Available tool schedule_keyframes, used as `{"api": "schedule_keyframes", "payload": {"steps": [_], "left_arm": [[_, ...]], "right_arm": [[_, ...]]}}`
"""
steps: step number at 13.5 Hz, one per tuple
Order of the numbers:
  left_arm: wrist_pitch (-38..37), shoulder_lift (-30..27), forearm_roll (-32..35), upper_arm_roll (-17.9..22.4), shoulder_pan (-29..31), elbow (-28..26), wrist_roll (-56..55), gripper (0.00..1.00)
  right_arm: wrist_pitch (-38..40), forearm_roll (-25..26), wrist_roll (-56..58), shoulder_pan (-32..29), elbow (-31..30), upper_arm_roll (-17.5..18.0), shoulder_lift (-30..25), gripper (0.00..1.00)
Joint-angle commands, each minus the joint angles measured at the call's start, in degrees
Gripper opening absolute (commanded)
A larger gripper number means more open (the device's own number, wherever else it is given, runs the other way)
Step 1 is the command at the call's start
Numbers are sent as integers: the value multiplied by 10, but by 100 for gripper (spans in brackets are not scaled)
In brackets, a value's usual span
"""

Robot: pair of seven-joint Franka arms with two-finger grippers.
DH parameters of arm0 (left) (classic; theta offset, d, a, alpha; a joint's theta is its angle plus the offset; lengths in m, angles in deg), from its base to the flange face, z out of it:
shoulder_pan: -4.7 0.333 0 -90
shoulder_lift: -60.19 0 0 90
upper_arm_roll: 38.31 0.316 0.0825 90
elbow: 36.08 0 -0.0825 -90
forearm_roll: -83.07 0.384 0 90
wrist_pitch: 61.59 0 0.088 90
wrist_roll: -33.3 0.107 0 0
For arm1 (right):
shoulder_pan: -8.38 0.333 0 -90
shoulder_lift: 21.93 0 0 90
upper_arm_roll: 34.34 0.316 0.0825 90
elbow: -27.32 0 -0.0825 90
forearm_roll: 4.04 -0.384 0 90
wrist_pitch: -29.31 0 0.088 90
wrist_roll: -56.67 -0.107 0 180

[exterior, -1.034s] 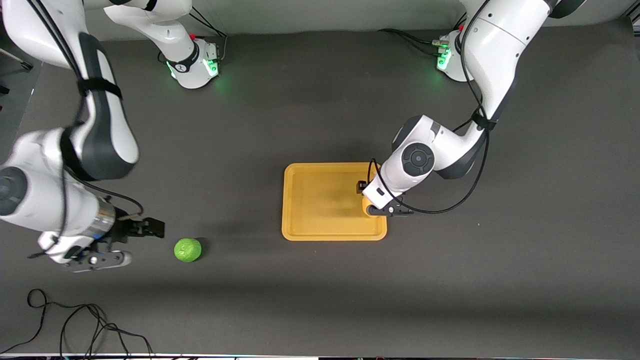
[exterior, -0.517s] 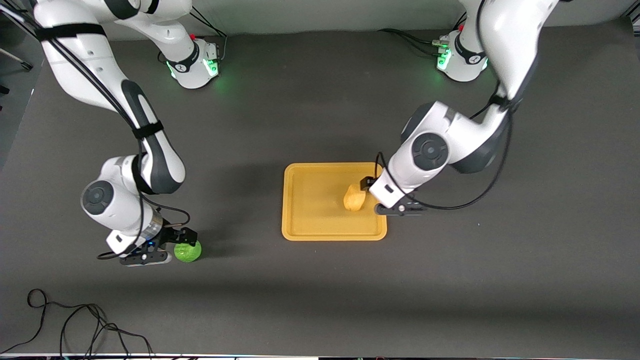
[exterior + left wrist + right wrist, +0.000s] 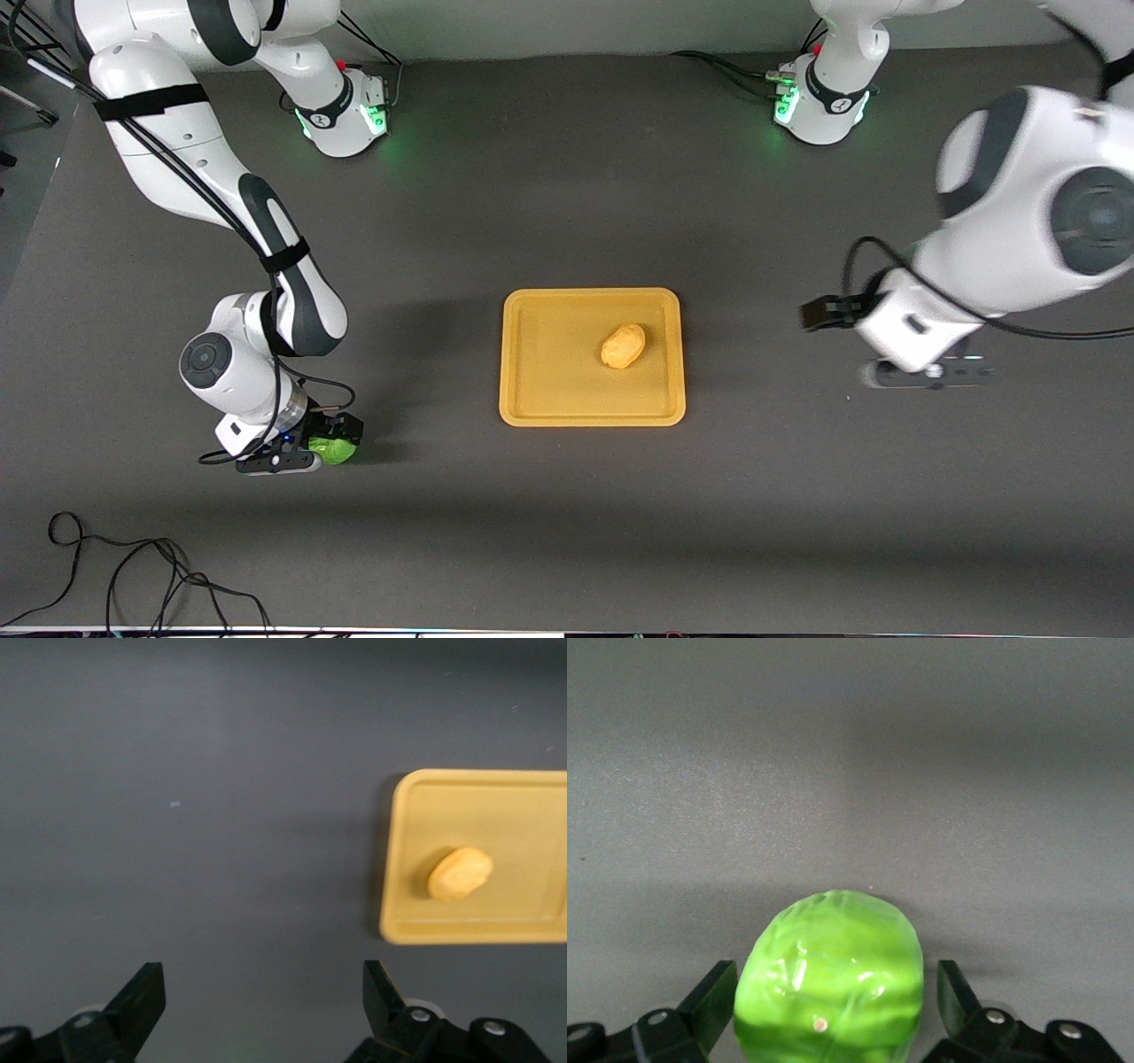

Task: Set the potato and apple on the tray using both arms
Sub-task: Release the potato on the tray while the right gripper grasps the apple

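Note:
The yellow-orange potato (image 3: 624, 346) lies free on the yellow-orange tray (image 3: 549, 363) at the table's middle. My left gripper (image 3: 817, 315) is open and empty, raised over bare table between the tray and the left arm's end. Its wrist view shows the gripper (image 3: 263, 997), the tray (image 3: 496, 806) and the potato (image 3: 459, 873). The green apple (image 3: 337, 451) rests on the table toward the right arm's end, nearer the front camera than the tray. My right gripper (image 3: 339, 434) is low and straddles it. In the right wrist view the apple (image 3: 830, 979) sits between the open gripper (image 3: 833, 997), with a small gap only on the right side.
A loose black cable (image 3: 133, 576) lies on the table near the front edge at the right arm's end. The two arm bases (image 3: 341, 111) (image 3: 819, 97) stand along the edge farthest from the front camera. The dark mat (image 3: 549, 195) covers the table.
The left gripper let go of the potato on the tray and swung up and away toward the left arm's end. The right gripper came down and moved its fingers around the apple.

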Motion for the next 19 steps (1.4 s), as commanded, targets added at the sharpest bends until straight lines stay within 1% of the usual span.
{"api": "schedule_keyframes", "payload": {"steps": [1, 3, 4, 6, 8, 9, 10, 11, 12, 13, 14, 16, 18, 19], "left_arm": [[-29, -33, 32, -4, 21, -15, 64, 99], [-13, -42, 44, -4, 26, -28, 82, 98], [1, -42, 42, -5, 33, -38, 90, 98], [40, -63, 40, -4, 39, -83, 110, 98], [87, -81, 33, -7, 83, -135, 129, 98], [108, -82, 16, -6, 101, -144, 173, 99], [111, -81, 0, -4, 111, -144, 188, 99], [111, -82, -1, -4, 111, -144, 183, 99], [111, -82, 0, -5, 111, -142, 169, 99], [113, -79, 0, -5, 110, -135, 157, 99], [105, -76, 3, -5, 108, -122, 156, 99], [103, -74, 4, -6, 101, -106, 158, 99], [96, -72, 7, -6, 101, -89, 163, 99], [81, -60, 12, -7, 100, -71, 165, 99]], "right_arm": [[-6, -17, 7, 3, 12, 0, 0, 46], [9, -16, 7, 3, 21, -1, -9, 46], [33, -14, 7, 4, 29, -1, -21, 46], [135, -12, 4, 4, 65, -1, -61, 46], [249, -9, 6, 5, 115, -1, -105, 46], [307, -7, 6, 5, 139, -1, -127, 46], [355, -6, 6, 5, 157, -2, -149, 46], [400, 5, 5, 5, 169, -1, -171, 46], [429, 17, 3, 5, 175, 0, -192, 46], [456, 18, 1, 7, 176, 0, -214, 46], [480, 18, -9, 29, 173, -1, -232, 46], [504, 19, -132, 95, 173, -1, -243, 46], [498, 27, -276, 189, 176, -1, -231, 46], [496, 38, -350, 240, 185, -2, -209, 46]]}}
